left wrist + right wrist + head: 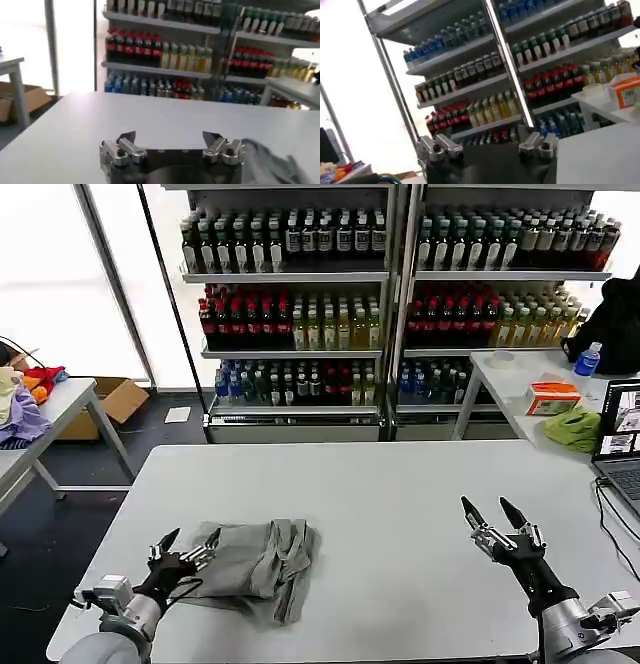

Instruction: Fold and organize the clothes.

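Note:
A light grey shirt point(258, 564) lies folded into a rough bundle on the white table point(400, 494), near the front left. My left gripper point(187, 544) hovers open at the shirt's left edge, with nothing between its fingers. In the left wrist view the same gripper point(169, 137) stands open over bare table, and a blurred corner of the grey shirt point(265, 162) lies beside it. Over the table's front right, well away from the shirt, my right gripper point(493, 512) is raised and open. The right wrist view has that gripper point(485, 142) open and empty, pointing toward the shelves.
Shelves of bottled drinks point(380, 304) stand behind the table. A side table point(520, 379) at the right carries an orange box point(552, 397), a lime-green cloth point(573, 429) and a laptop point(622, 439). Another table at the left holds coloured fabrics point(25, 399); a cardboard box point(115, 402) sits on the floor.

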Robot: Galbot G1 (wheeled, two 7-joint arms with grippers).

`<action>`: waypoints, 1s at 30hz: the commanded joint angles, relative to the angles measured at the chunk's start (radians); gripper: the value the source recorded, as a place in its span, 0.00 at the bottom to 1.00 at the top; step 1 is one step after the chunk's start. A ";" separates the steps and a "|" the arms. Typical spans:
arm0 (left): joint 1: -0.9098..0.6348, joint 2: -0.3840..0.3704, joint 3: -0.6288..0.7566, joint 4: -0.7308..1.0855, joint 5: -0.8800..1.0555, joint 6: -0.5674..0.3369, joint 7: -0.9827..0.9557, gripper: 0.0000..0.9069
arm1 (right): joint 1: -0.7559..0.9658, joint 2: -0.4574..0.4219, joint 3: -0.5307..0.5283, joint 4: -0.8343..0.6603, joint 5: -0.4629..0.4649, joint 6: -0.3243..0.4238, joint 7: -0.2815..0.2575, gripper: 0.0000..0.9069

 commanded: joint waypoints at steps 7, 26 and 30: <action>-0.009 -0.031 -0.038 0.132 0.001 0.014 0.061 1.00 | 0.002 0.002 0.006 -0.010 0.001 0.001 -0.004 1.00; -0.026 -0.059 0.007 0.147 -0.076 0.033 0.068 0.00 | 0.003 0.005 0.009 -0.011 0.000 0.000 0.002 1.00; -0.023 -0.073 0.022 0.132 -0.075 0.028 0.069 0.00 | 0.003 0.008 0.009 -0.009 -0.001 0.000 0.003 1.00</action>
